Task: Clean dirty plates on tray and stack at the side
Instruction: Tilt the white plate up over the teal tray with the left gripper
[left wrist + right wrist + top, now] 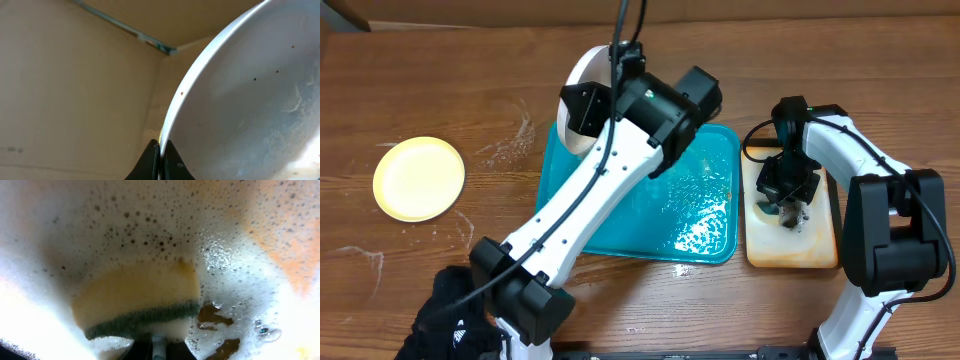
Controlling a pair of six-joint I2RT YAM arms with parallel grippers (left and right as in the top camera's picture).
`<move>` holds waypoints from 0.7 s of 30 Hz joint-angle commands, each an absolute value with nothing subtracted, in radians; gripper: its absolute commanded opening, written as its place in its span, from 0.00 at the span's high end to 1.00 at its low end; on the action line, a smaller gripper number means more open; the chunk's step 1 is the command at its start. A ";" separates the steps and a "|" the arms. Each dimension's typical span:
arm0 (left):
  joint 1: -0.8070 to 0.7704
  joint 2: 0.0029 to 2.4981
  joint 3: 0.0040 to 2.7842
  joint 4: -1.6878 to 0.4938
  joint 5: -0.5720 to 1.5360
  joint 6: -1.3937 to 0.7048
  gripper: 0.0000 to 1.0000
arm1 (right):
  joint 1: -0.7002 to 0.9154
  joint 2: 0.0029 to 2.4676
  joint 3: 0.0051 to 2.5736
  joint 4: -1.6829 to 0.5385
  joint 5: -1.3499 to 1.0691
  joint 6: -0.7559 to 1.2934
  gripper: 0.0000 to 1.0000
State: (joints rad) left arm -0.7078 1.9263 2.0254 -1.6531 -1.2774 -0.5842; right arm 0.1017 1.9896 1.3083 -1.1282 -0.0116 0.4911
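My left gripper (160,156) is shut on the rim of a white plate (250,100). It holds the plate on edge above the far left part of the teal tray (705,215). In the overhead view the plate (582,80) shows behind the left wrist (620,95). The pale yellow-green plate (418,178) lies flat on the table at the far left. A second white plate is not in view. My right gripper (157,350) is down in the cream tray (820,250), shut on a yellow sponge with a green layer (135,300), in foam.
Soapy water glistens on the teal tray's floor (700,230). Wet streaks mark the table (505,145) between the yellow plate and the tray. A black cloth (445,320) lies at the front left, by the left arm's base.
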 commanded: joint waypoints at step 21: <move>-0.748 1.917 2.045 -1.653 -1.402 -0.561 0.96 | 0.103 2.007 1.271 -1.114 -0.070 0.481 0.96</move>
